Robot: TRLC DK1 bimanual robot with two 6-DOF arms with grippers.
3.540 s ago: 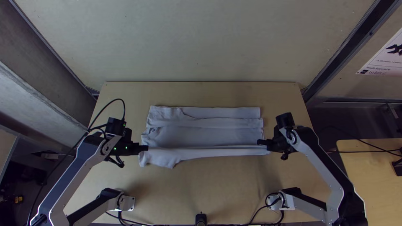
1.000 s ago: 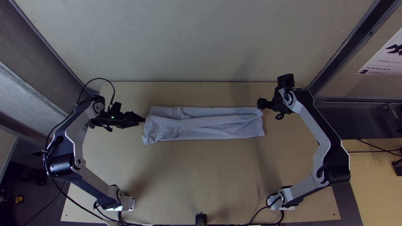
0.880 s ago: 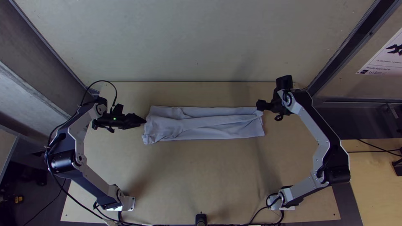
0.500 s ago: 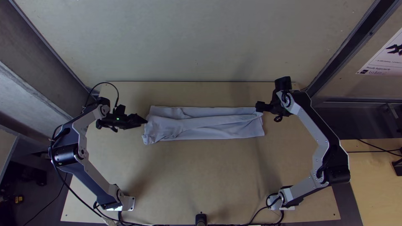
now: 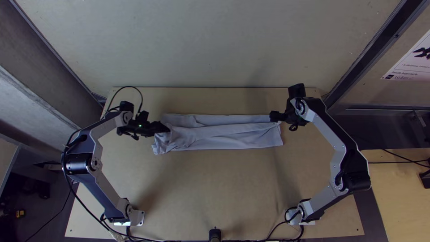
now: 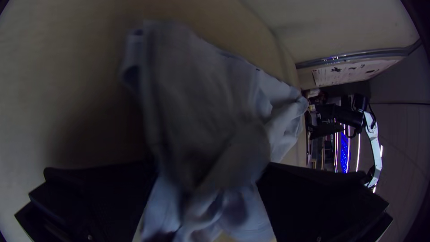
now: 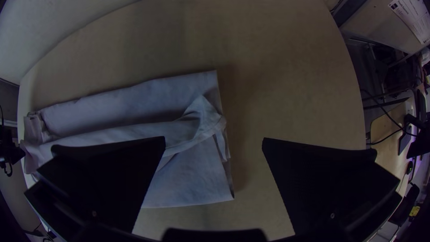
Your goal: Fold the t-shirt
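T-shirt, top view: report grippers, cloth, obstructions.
Left gripper open, over cloth's left end. Right gripper open, by far right corner. T-shirt folded into long strip, wrinkled. Cable looped beyond left gripper, off cloth.

Left arm and right arm have silver-grey links, black joints. Black cable loops off left arm, green light at wrist. Left hand, right hand: black, wide flat fingers.
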